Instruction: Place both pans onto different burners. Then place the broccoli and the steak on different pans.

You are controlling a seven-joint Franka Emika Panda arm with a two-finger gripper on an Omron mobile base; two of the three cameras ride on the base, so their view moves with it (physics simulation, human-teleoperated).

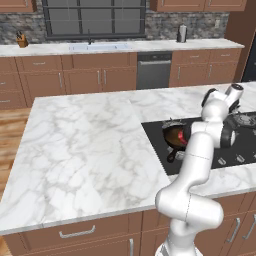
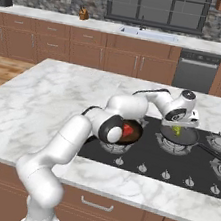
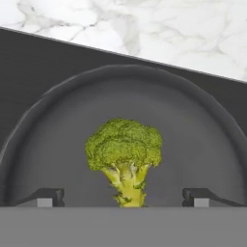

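Nearest to my base, a marble counter edge (image 2: 121,185) runs in front of a black cooktop (image 2: 193,174) with a row of small knobs.

On the near-left burner sits the rust-brown pan (image 2: 129,134), and the red steak (image 2: 127,130) lies inside it, partly hidden behind my own arm in the right base view.

Farther right, on a 2nd burner, sits the near-black pan (image 3: 62,140). My gripper (image 3: 124,198) hangs directly above it, pointing down. My 2 fingertips (image 3: 46,197) stand wide apart, 1 to each side, touching nothing.

The broccoli (image 3: 124,157) lies between my fingertips and just below them, inside the near-black pan. Its long axis runs from the pale stem, which points toward my wrist in the hand view, to the green crown, which points toward the pan's far rim. I cannot tell whether it is already resting on the pan floor or just short of it.

Beyond the pan lies bare marble island top (image 3: 144,29), and well beyond that the back counter with a sink (image 2: 145,33).

I judge both pans and both foods to be in place, so my next move is a straight lift upward, clear of the crown.
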